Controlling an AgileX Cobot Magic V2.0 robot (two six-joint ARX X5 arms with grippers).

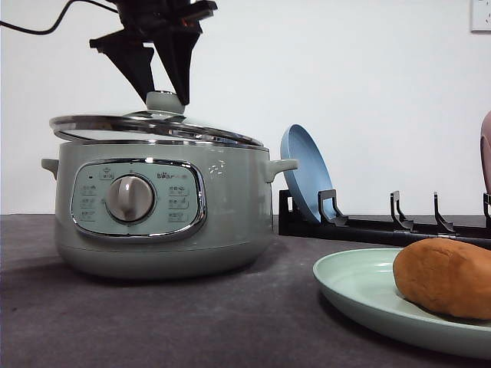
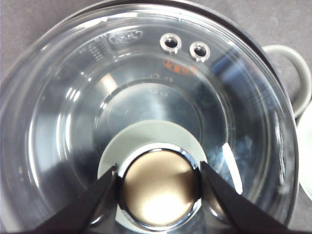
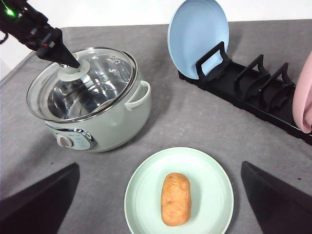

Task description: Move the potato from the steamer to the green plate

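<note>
The potato [image 3: 176,199] is seen lying on the green plate [image 3: 146,195], slightly toward the 6 o'clock side of the plate's centre, with its long axis running from 12 to 6 o'clock in the right wrist view. In the front view the potato [image 1: 445,277] is located at the right edge, resting on the green plate [image 1: 353,287].

The steamer [image 1: 161,222] is placed on the grey surface [image 1: 192,322], at about 10 o'clock from the plate as seen from the right wrist. Its glass lid [image 1: 153,126] is seated slightly tilted on the rim, not flush.

The left gripper [image 1: 163,96] is positioned above the lid, and its jaws are clenched on the lid knob [image 2: 158,187], one finger on each side of it.

The right gripper [image 3: 161,229] is held well above the plate; its jaws are released and spread wide, with nothing between them.

A blue plate [image 3: 199,36] is stood upright in a black rack [image 3: 243,87] at 12 o'clock from the green plate. A pink object [image 3: 303,100] is seen at the far end of the rack.
</note>
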